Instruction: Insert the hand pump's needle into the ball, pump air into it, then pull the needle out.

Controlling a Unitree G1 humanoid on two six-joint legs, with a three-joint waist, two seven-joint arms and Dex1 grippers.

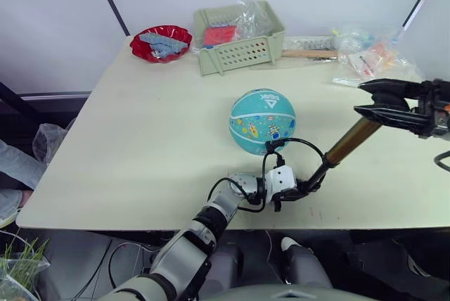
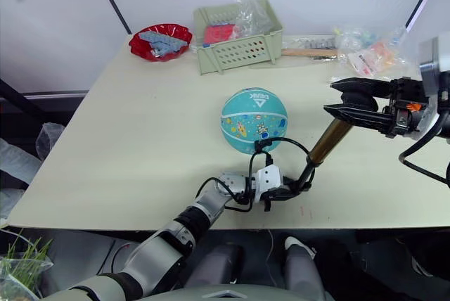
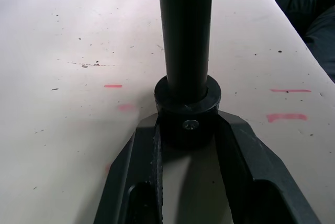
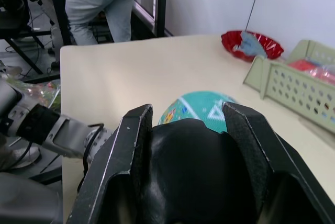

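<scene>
Needle itself I can't make out; the thin black hose (image 1: 299, 145) loops up from the pump's lower end and meets the ball (image 1: 261, 121) at its near lower side, and the contact point is too small to read. The teal ball sits mid-table (image 1: 140, 146), logo facing up. The hand pump (image 2: 325, 145) slants from near the table's front edge up toward my right, gold barrel showing in the head views, its top handle hidden inside my right gripper (image 2: 343, 98). Right wrist view shows what the head views don't: both right fingers (image 4: 129, 145) clenched around a rounded black handle that blocks most of the ball behind it. My left gripper (image 1: 292, 190) is clamped on the pump's black bottom cap by the front edge; left wrist view confirms it, fingers (image 3: 141, 156) pressed against the collar with a small screw, black shaft rising off the frame top, barrel cut off. That view also shows pink marks on the tabletop. At the far edge sit a red bowl (image 1: 161, 41) and a green basket (image 1: 239, 39), contents under plastic hard to identify; clutter of bags (image 1: 365, 58) at the far right corner, partly cut off. A person's legs (image 4: 102, 5) stand beyond the table in the right wrist view.
</scene>
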